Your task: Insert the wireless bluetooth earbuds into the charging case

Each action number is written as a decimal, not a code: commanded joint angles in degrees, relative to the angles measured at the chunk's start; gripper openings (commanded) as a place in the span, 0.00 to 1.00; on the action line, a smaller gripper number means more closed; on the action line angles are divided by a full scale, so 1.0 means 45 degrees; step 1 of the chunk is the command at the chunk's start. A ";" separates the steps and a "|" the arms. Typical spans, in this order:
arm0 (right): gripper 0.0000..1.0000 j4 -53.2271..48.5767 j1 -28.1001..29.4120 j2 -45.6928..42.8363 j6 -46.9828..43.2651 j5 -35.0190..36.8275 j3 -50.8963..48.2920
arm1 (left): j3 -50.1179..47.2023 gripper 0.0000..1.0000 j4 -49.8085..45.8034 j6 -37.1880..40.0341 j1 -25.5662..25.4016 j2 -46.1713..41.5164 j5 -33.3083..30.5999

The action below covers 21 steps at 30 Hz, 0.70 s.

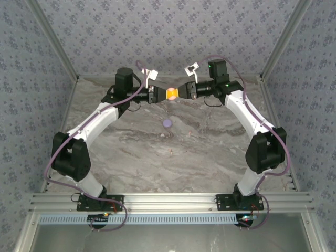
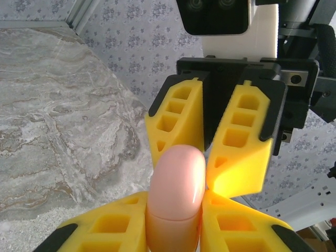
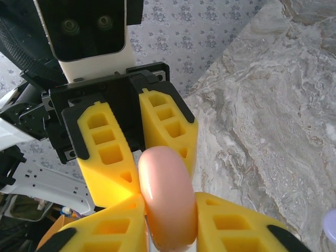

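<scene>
**A:** Where is the charging case (image 1: 172, 93)?

**B:** Aloft at twelve o'clock over the table (image 1: 210, 157). The left gripper (image 1: 159, 94) is clamped on it from nine o'clock and the right gripper (image 1: 185, 92) from three.

**A:** How to open it well?

**B:** I'd hold the left firm and ease the right straight away, no twist. The earbuds are too small to pick out.

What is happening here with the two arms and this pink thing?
Both arms meet above the far middle of the table. The left gripper and the right gripper clamp the pink case from opposite sides, holding it in the air between them. A lilac disc lies on the table nearby.
</scene>
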 commanded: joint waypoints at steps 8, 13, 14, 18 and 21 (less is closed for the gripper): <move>0.19 0.0258 -0.0178 -0.0456 0.0256 -0.0294 0.0127 | 0.0543 0.38 0.0203 0.0109 -0.0129 -0.0517 0.0761; 0.19 0.0304 -0.0159 -0.0478 0.0261 -0.0477 0.0124 | 0.0464 0.42 0.0201 0.0128 -0.0147 -0.0556 0.1234; 0.19 0.0295 -0.0157 -0.0506 0.0258 -0.0539 0.0124 | 0.0465 0.43 0.0203 0.0129 -0.0148 -0.0551 0.1286; 0.19 0.0342 -0.0139 -0.0515 0.0277 -0.0595 0.0158 | 0.0504 0.43 0.0217 0.0092 -0.0148 -0.0478 0.1553; 0.19 0.0280 -0.0148 -0.0509 0.0277 -0.0592 0.0222 | 0.0465 0.45 0.0183 0.0143 -0.0168 -0.0517 0.1707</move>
